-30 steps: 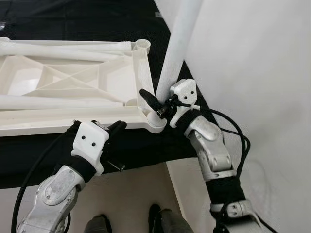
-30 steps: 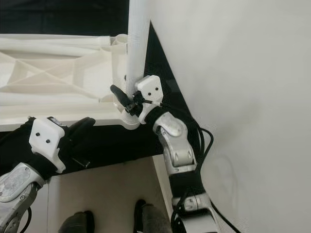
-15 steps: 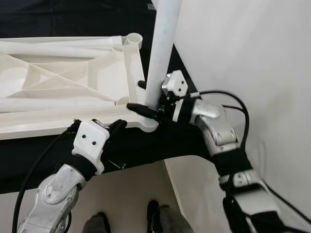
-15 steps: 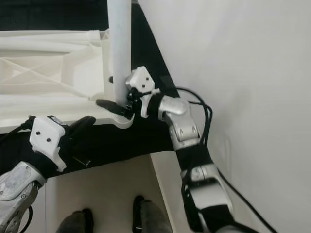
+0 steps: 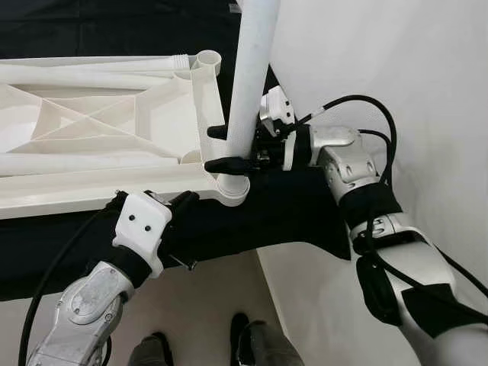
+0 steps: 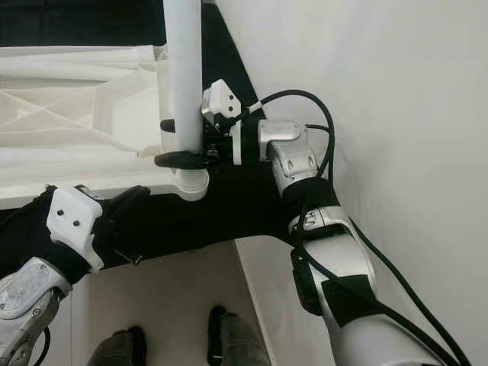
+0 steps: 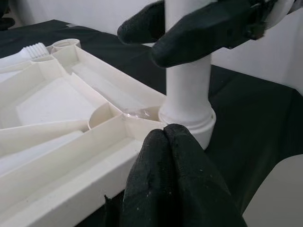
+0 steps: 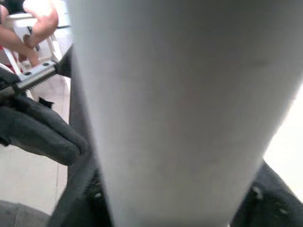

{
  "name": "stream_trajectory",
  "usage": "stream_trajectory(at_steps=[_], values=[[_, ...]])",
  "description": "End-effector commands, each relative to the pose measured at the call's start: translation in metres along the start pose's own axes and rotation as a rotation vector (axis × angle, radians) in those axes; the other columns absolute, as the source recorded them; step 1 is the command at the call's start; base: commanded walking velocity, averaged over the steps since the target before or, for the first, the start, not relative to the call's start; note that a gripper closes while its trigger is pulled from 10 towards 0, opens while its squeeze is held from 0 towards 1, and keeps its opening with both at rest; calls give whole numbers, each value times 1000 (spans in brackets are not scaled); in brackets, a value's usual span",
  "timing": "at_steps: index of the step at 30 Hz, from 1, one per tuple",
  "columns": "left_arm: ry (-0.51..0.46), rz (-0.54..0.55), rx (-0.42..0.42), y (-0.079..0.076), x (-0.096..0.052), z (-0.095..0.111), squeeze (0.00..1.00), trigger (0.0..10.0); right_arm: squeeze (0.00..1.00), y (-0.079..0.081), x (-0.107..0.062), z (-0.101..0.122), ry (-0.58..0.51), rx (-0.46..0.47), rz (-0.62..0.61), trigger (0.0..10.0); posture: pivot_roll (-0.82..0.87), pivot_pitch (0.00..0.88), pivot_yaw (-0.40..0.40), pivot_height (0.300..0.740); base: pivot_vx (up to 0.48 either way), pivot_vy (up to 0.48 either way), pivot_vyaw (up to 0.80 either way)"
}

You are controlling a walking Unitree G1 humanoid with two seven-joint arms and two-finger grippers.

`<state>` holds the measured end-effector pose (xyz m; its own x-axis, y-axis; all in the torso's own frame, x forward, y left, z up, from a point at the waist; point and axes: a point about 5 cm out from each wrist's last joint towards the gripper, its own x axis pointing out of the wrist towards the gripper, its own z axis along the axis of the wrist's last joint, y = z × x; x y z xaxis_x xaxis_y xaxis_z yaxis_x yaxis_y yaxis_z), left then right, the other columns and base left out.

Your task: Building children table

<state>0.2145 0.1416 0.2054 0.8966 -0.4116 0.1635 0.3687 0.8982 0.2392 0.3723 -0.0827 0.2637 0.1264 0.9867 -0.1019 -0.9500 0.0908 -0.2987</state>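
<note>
Table top [image 5: 91, 145]: upside down on black cloth [image 5: 290, 213]; leg [image 5: 252, 72] upright in corner socket [image 5: 231, 188], long axis vertical. Right gripper [image 5: 221, 149]: fingers clamped round leg just above socket, nearer arm for turning it. Left gripper [image 7: 165, 142]: fingers together, pressed at table top rim beside socket.

White leg [image 5: 252, 69] upright in tabletop [image 5: 91, 130] corner socket
</note>
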Motion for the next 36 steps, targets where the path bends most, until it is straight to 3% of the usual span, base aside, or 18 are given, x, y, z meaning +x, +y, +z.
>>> stream_trajectory(at_steps=[1,10,12,13,14,15,17,18,20,21,25,26,27,28,30,31,34,36], values=[[20,-13,0,-3,-3,-2,0,10000,0,-1,5,-4,57,-27,-25,0,124,259,-147,740,0,0,0],[25,-18,-3,-4,-4,-3,0,10000,0,-1,-11,-38,120,51,-240,0,114,266,-140,740,0,0,0],[26,-20,-2,-4,-4,-3,0,10000,0,2,-17,-53,179,76,-401,0,117,261,-153,740,0,0,0],[26,-20,-2,-4,-4,-3,0,10000,0,2,-17,-53,179,76,-401,0,117,261,-153,740,0,0,0],[27,-20,0,-3,-4,-3,0,10000,0,5,-18,-64,237,80,-527,0,120,261,-154,740,0,0,0],[28,-16,2,-1,-5,-3,0,10000,0,19,-13,-74,227,140,-758,0,107,264,-150,740,0,0,0],[28,-16,2,-1,-5,-3,0,10000,0,19,-13,-74,227,140,-758,0,107,264,-150,740,0,0,0],[31,-11,8,1,-5,-3,0,10000,0,45,-3,-84,234,183,-856,0,116,269,-140,740,0,0,0],[32,-13,8,2,-4,-4,0,10000,0,71,18,-90,207,250,-887,0,104,247,-128,740,0,0,0],[30,-18,6,1,-3,-4,0,10000,0,72,26,-89,196,245,-848,0,105,248,-131,740,0,0,0],[22,-28,2,-2,0,-3,0,10000,0,64,34,-86,189,224,-823,0,104,243,-141,740,0,0,0],[20,-29,1,-3,0,-3,0,10000,0,58,35,-85,193,218,-823,2980,106,243,-146,740,0,0,0],[20,-29,1,-3,0,-3,0,10000,0,58,35,-85,193,218,-823,2980,106,243,-146,740,0,0,0],[21,-22,4,-2,-1,-4,0,10000,0,53,36,-84,203,215,-821,10000,106,243,-146,740,0,0,0],[22,-15,8,0,-1,-4,0,10000,0,50,35,-80,197,223,-829,10000,106,241,-146,740,0,0,0],[19,-11,9,1,-1,-4,0,10000,1000,46,33,-74,159,238,-816,10000,101,240,-146,740,0,0,0],[16,-21,5,-2,1,-3,0,10000,1000,37,27,-55,85,217,-785,10000,94,240,-149,740,0,0,0],[18,-27,2,-3,1,-4,0,10000,1000,30,28,-37,-3,166,-673,10000,90,241,-150,740,0,0,0]])
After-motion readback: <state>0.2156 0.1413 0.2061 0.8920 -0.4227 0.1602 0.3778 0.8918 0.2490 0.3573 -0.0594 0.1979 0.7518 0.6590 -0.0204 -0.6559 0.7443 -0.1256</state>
